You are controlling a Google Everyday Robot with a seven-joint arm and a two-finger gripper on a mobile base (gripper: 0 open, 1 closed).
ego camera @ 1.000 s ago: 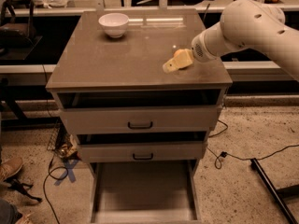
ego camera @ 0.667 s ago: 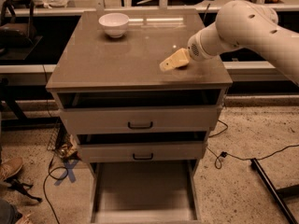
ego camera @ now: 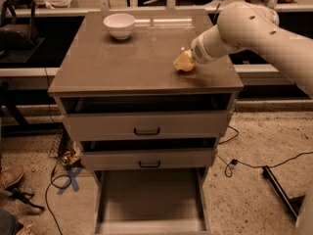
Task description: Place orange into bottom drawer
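Note:
The orange [ego camera: 188, 67] shows only as a small orange patch low on the cabinet top's right side, mostly covered by my gripper [ego camera: 183, 62]. The gripper is at the end of the white arm [ego camera: 244, 28], which reaches in from the upper right, and it sits right at the orange, just above the countertop. The bottom drawer [ego camera: 149, 199] is pulled out at the foot of the cabinet, and its flat floor is bare.
A white bowl [ego camera: 119, 24] stands at the back left of the cabinet top [ego camera: 122, 62]. The two upper drawers [ego camera: 146, 126] with dark handles are slightly open. Cables [ego camera: 234, 165] and a dark metal leg [ego camera: 279, 185] lie on the floor on the right, with clutter on the left.
The gripper and arm have shifted a little to the left along the cabinet top, staying low at the orange. The drawers and bowl have not moved.

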